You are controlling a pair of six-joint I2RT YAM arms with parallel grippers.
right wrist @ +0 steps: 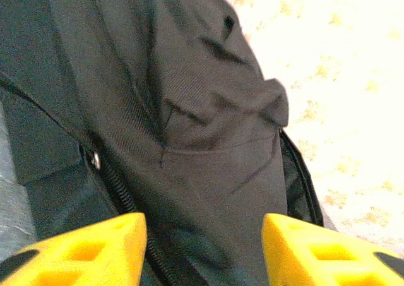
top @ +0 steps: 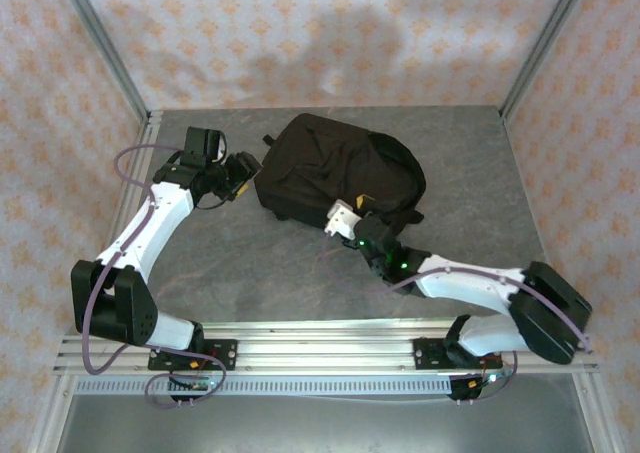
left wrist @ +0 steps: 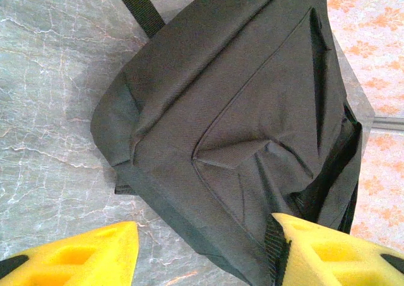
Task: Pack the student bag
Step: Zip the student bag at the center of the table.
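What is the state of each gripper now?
Left gripper: open, at the student bag edge.
Right gripper: jaws around bag fabric; not gripping it.

The student bag (top: 335, 168) lies on the tabletop (top: 480, 173) toward its far edge, about midway across. My left gripper (top: 245, 168) is at the bag's left side, nearer the near-left corner; my right gripper (top: 355, 210) is against its near side

A grey, marbled table (top: 250, 273) fills the floor of the enclosure. Walls (top: 330, 33) papered in pale pink with a repeating orange motif rise beyond its far edge and along both sides, with slanting aluminium posts (top: 105, 48) at the far corners. A slotted aluminium rail (top: 330, 335) runs along the near edge.
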